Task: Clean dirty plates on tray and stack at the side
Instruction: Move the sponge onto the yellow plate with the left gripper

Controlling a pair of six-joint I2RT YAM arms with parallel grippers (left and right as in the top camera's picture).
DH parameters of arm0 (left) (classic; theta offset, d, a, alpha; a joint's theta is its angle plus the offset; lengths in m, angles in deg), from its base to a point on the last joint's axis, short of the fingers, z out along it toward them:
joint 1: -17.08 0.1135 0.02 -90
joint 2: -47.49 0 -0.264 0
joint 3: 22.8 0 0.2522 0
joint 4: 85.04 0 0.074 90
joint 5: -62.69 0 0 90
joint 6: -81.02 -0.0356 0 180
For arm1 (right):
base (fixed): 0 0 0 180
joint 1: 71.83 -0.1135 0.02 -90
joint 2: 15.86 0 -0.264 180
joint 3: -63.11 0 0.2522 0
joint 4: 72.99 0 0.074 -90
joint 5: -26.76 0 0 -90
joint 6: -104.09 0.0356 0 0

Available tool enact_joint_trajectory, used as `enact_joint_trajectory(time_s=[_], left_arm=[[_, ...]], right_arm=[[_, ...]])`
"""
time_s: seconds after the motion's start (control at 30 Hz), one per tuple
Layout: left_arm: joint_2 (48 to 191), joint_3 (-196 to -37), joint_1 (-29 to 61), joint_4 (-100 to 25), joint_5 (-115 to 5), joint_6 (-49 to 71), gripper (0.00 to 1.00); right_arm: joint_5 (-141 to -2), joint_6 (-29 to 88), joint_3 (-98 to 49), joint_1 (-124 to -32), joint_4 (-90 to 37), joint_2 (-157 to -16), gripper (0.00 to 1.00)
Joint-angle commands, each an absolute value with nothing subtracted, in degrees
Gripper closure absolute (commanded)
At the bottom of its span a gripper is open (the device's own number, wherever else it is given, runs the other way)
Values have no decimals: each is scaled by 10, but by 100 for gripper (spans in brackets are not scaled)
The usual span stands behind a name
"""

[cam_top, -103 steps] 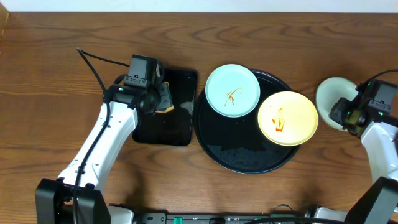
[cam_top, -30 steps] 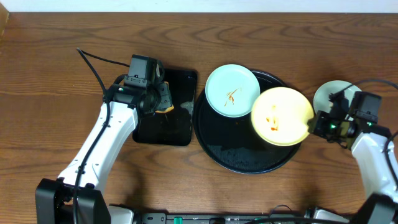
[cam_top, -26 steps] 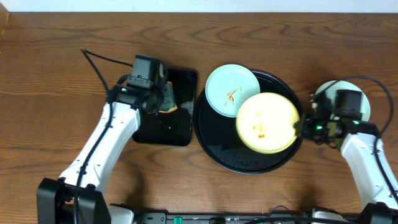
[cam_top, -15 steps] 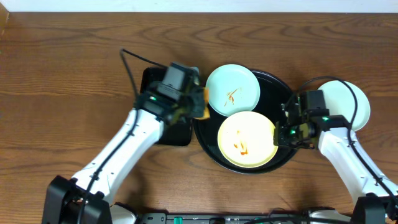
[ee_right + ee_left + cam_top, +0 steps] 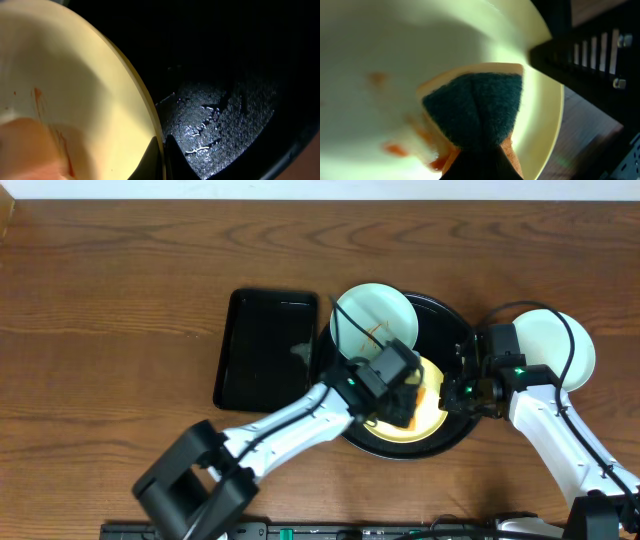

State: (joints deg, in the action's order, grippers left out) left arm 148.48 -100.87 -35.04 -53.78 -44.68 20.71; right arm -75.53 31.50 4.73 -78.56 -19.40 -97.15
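The pale yellow plate (image 5: pixel 432 374) lies in the front of the round black tray (image 5: pixel 452 330). My left gripper (image 5: pixel 404 406) is shut on an orange sponge with a dark green scouring face (image 5: pixel 479 109), held just above the plate (image 5: pixel 395 45) beside orange-red smears (image 5: pixel 395 148). My right gripper (image 5: pixel 456 394) is shut on the yellow plate's right rim (image 5: pixel 150 125); its fingers (image 5: pixel 162 156) pinch the edge over the wet tray floor (image 5: pixel 225 100). A smeared mint-blue plate (image 5: pixel 372 310) rests on the tray's back left. Another mint-blue plate (image 5: pixel 562 348) lies on the tabletop at the right.
A smaller rectangular black tray (image 5: pixel 264 350) sits left of the round tray. My left arm reaches diagonally from the front left across the round tray's front rim. The wood tabletop (image 5: pixel 120 300) stretches to the left and back.
My left gripper has carried the sponge from the rectangular tray to just above the yellow plate. My right gripper has brought the yellow plate from the tray's right side to its front middle.
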Motion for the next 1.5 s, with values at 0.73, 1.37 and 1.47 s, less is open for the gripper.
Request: enact_joint_trajectory(time_s=[0.73,1.37,1.47], left_arm=[[1458,-1019,-268,-515,-373,183,92],[1562,-1014,-374,-564,-376,177,92],[1570,-1014,-367,-555,-309,177,92]], right_arm=[[-753,323,45,-794,-176,-975,99],[-753,323,45,-794,-174,-975,99],[-753,323,45,-794,-168,-975,99]])
